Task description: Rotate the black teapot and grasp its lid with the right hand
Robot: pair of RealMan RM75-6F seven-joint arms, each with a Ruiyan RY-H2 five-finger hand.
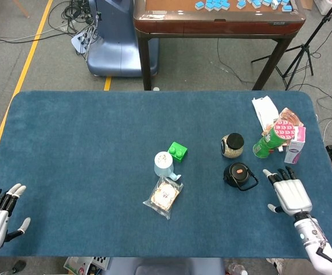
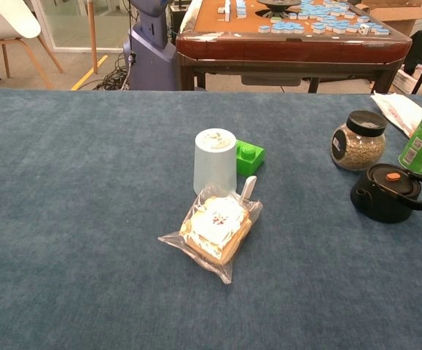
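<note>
One black teapot (image 1: pixel 238 175) sits left of the empty right hand (image 1: pixel 291 193).

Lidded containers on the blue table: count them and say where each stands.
2. The glass jar stands right of centre; the black teapot sits just nearer, lid on. The clutter far right may hide more.
</note>
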